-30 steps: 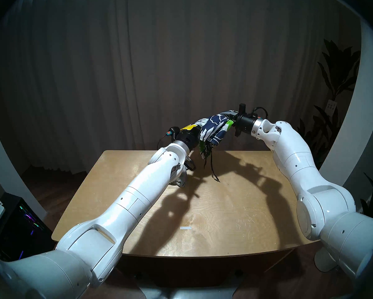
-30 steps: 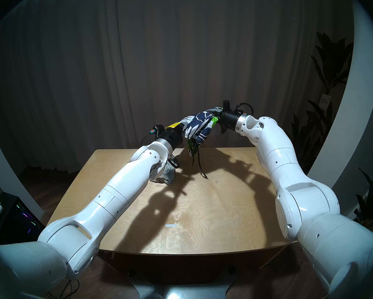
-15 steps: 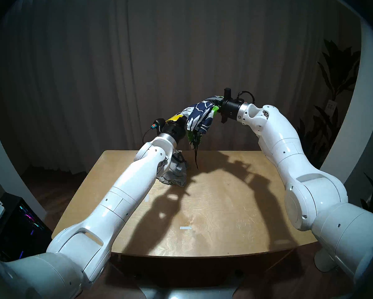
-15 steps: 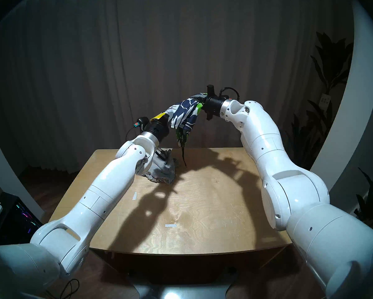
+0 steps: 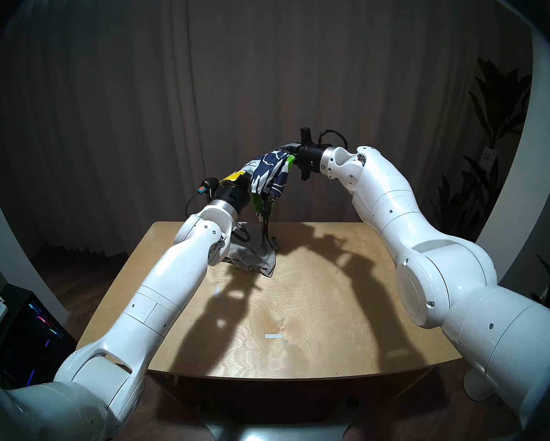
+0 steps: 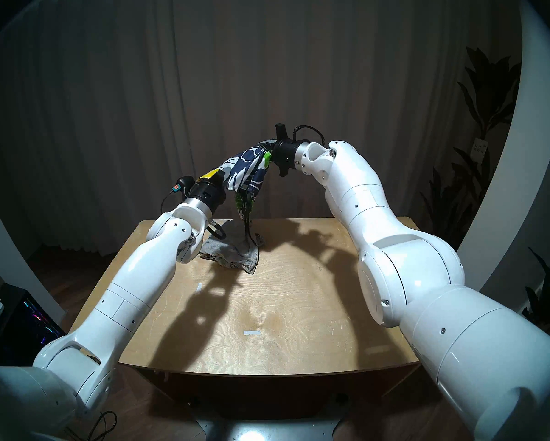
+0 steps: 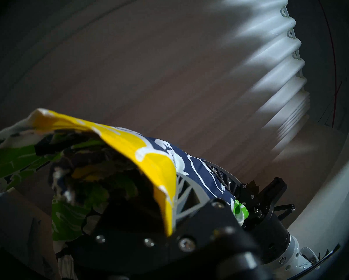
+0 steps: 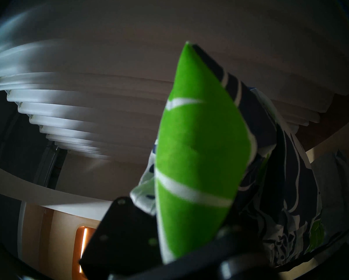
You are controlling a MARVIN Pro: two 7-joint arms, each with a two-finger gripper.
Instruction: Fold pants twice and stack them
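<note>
Grey jersey comes first as you read across from the left: the grey shorts (image 5: 251,257) lie on the far left part of the table (image 5: 299,319), partly hidden behind your left forearm, and they look folded into a compact but rumpled packet, though you cannot count the folds from here. Above them, your left hand (image 5: 246,179) is pressed together on one end of the floral shorts (image 5: 269,174), with yellow and navy cloth bunched over its fingers in the left wrist view. That pair hangs clear of the table between both hands, sagging in the middle, and its black drawstring (image 5: 266,232) dangles down in front of the grey pair; whether it touches them you cannot tell. Further right and higher, your right hand (image 5: 294,155) is pinching the other end, with a green patch of the print filling the right wrist view. Judging by this, the grey pair is probably finished and placed, while the floral pair seems bunched rather than neatly folded and is not yet stacked; lowering it squarely onto the grey pair is what remains. You have no containers here: no bin, basket or tray shows on the table.
</note>
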